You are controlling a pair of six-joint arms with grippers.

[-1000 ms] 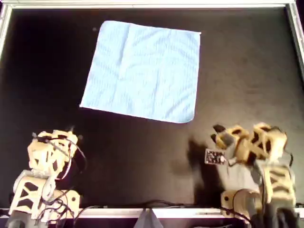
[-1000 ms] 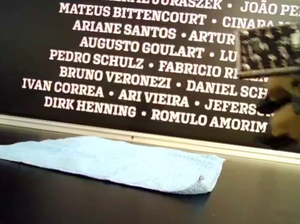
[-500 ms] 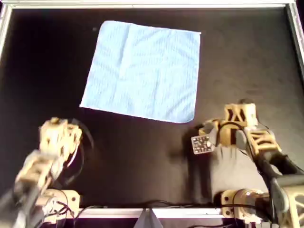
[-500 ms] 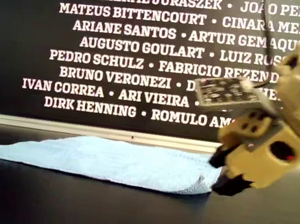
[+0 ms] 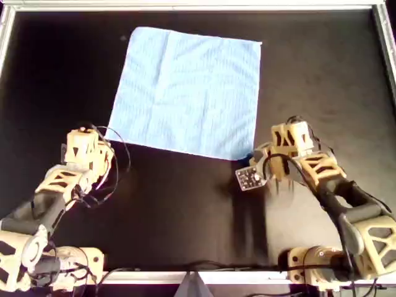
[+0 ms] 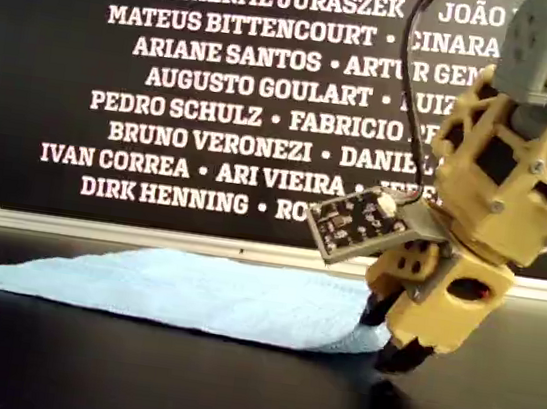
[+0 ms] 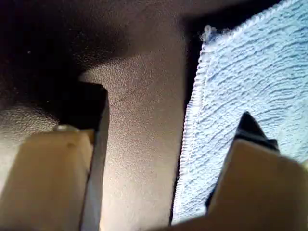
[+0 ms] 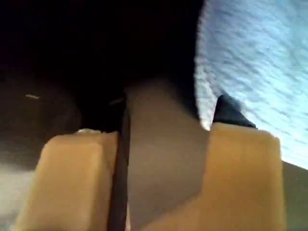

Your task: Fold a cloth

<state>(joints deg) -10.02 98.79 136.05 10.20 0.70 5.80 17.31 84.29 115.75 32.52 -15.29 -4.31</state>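
Observation:
The light blue cloth (image 5: 185, 93) lies flat and unfolded on the black table, toward the far side in the overhead view. My left gripper (image 5: 98, 137) is at the cloth's near corner on the overhead view's left. The left wrist view shows that gripper (image 7: 168, 110) open, with the cloth's (image 7: 250, 77) stitched edge between its fingers. My right gripper (image 5: 263, 159) is at the near corner on the overhead view's right. This gripper (image 6: 387, 336) hangs low with its tips just above the table, beside the cloth (image 6: 192, 290). The right wrist view shows it (image 8: 168, 103) open, one finger against the cloth (image 8: 255, 53).
A metal rail (image 5: 185, 6) frames the table's far edge and sides. A black wall with white printed names (image 6: 218, 86) stands behind the table in the exterior view. Bare black tabletop (image 5: 179, 210) lies between the two arms.
Both arms have reached from the table's near edge to the cloth's near corners. The right gripper has dropped to just above the table beside its corner. The cloth has not moved.

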